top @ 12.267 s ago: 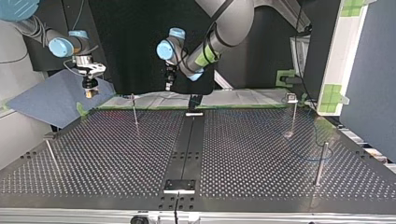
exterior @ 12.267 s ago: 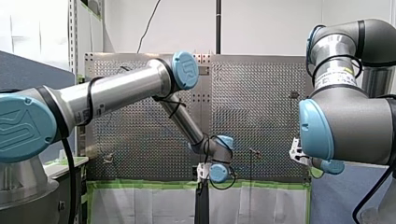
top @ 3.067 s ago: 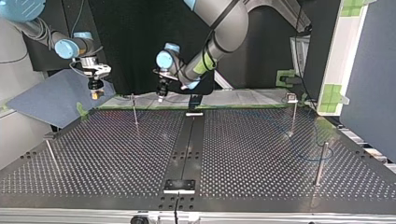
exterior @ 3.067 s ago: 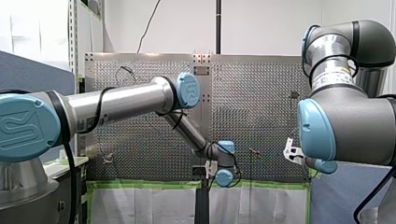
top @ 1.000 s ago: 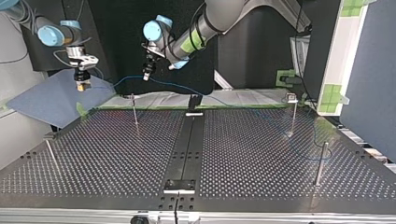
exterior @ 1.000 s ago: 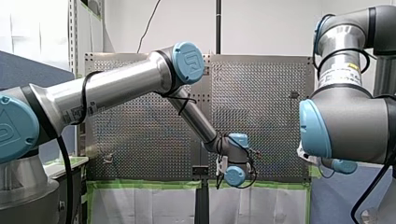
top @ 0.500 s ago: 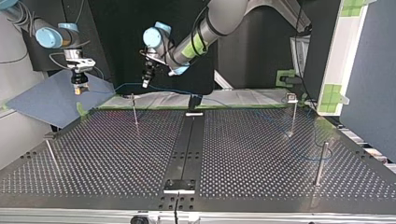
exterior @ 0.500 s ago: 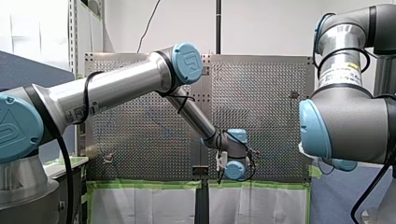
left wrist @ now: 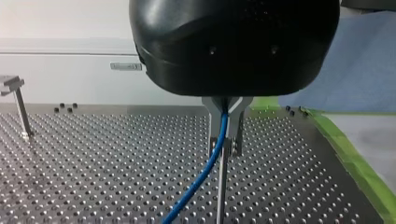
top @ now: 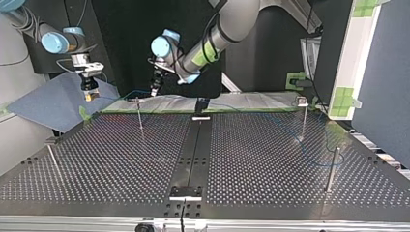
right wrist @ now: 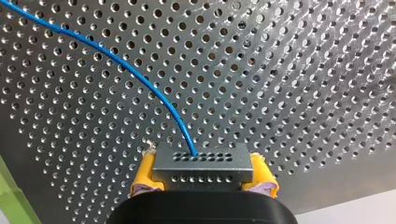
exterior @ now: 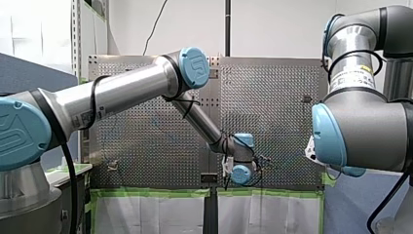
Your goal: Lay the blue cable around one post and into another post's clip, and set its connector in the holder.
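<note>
I take the black rail (top: 192, 145) down the middle of the counter (top: 121, 164) as my mark, reading the top view.

Far to the rail's left, off the counter's far corner and over a blue sheet (top: 48, 104), my right tool (top: 89, 98) hangs. Its yellow pads (right wrist: 142, 176) are pressed on the grey connector (right wrist: 202, 168), and the blue cable (right wrist: 125, 65) leaves the connector's face.

Nearer the rail on that side, a leaning post (top: 52, 162) stands by the counter's side edge and a thin post (top: 139, 116) stands near the far edge. My left tool (top: 154, 92) hangs just above the thin post's top. Its metal fingers (left wrist: 237, 131) pinch the cable, which drops beside the post.

Green tape (top: 159, 111) lines the far edge behind the rail.

To the rail's right the cable trails over the holes, past a clip post (top: 303, 121), toward the foot of a thick post (top: 331, 169) near the side edge. Between the rail and the posts on each side lies a wide open stretch of perforated plate.

I count four posts, two arms, one cable and one connector.

In the front view the blue cap (exterior: 195, 66) on my left arm's elbow bears a UR mark. The label (exterior: 351, 74) on my right arm is too small to read.
</note>
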### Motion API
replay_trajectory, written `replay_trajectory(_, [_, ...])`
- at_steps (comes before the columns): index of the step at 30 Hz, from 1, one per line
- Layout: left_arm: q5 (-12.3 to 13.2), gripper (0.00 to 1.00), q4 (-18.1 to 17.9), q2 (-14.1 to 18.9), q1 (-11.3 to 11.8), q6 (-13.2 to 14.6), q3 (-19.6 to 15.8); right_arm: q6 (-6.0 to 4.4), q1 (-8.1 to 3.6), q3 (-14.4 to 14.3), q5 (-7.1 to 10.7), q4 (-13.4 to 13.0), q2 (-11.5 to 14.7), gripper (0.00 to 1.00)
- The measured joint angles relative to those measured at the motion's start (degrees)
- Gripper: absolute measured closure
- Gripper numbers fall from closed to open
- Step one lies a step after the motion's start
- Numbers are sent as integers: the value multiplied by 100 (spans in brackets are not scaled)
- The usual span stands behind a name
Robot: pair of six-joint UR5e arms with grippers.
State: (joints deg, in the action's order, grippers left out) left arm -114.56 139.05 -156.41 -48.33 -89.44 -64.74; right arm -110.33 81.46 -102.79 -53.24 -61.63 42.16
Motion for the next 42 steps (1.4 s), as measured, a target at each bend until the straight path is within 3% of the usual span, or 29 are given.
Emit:
replay_trajectory(8, [104,100,134,-5,151,-27,91,-106,7,33,-145,-12,-1,100])
replay_trajectory(21, [200,100,321,-186,252,-32,272,-118,15,51,-224,-8,-1,100])
replay_trajectory(42, [347,100,357,-198,367,-107,379,-138,36,71,-249,-43,-4,100])
